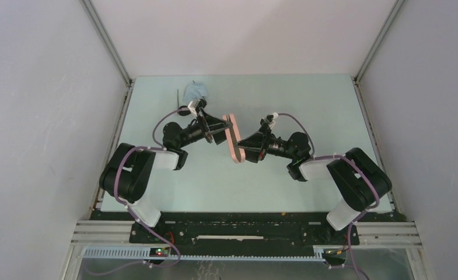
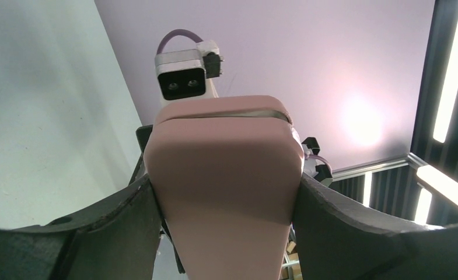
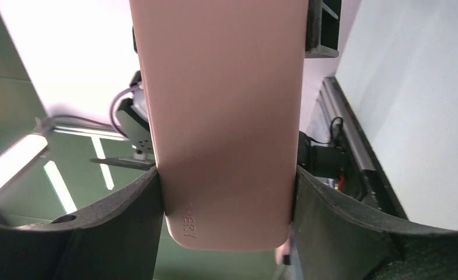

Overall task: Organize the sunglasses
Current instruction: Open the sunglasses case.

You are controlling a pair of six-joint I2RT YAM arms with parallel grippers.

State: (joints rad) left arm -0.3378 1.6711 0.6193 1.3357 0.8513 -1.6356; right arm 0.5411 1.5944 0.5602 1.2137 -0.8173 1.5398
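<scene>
The pink oblong case (image 1: pixel 234 139) is partly open and held on edge over the middle of the table, between both grippers. My left gripper (image 1: pixel 223 133) is shut on its far end, with the case (image 2: pixel 223 157) filling the jaws in the left wrist view. My right gripper (image 1: pixel 247 149) is shut on its near end, with the case (image 3: pixel 220 93) between both fingers. A thin black wire and a dark blob (image 1: pixel 179 105) lie at the back left. They look like the sunglasses, partly hidden by the left wrist.
A light blue cloth (image 1: pixel 196 91) lies crumpled at the back left, next to the dark wire. The table (image 1: pixel 308 99) is walled by white panels at the left, right and back. The right wrist camera (image 2: pixel 182 73) shows above the case.
</scene>
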